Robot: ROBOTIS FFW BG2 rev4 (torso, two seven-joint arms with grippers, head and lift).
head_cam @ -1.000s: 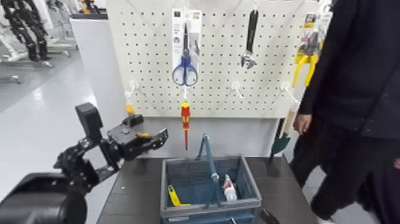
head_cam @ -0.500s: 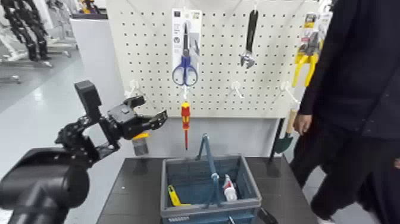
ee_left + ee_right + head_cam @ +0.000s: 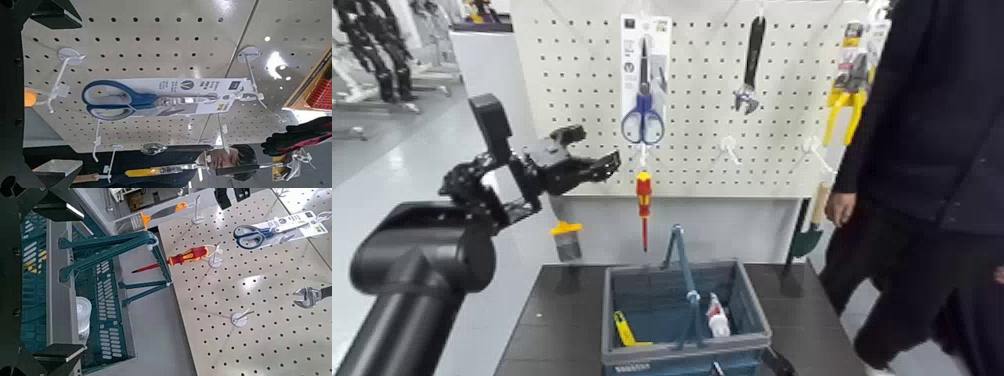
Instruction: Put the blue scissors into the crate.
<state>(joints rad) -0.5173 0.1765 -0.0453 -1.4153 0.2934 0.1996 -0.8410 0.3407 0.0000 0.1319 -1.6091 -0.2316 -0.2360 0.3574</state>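
The blue scissors (image 3: 643, 119), fixed to a tall white card, hang on the pegboard (image 3: 702, 150) at upper centre. My left gripper (image 3: 594, 150) is open in the air just left of the blue loop handles and a little lower, not touching them. The left wrist view shows the blue scissors (image 3: 117, 99) straight ahead between the spread fingers (image 3: 59, 11). The crate (image 3: 620, 352) stands on the dark table below, its handles up. My right gripper (image 3: 63, 278) hovers open in front of the crate (image 3: 102, 337), with the scissors (image 3: 250, 235) farther off.
On the pegboard also hang a red-and-yellow screwdriver (image 3: 643, 200), a wrench (image 3: 752, 62) and yellow-handled pliers (image 3: 846, 105). A scraper (image 3: 567, 241) hangs low at the left. A person in dark clothes (image 3: 932, 150) stands at the right. Small items lie in the crate.
My left arm has risen and swung right toward the pegboard, bringing its open gripper up beside the scissors. Nothing else has moved.
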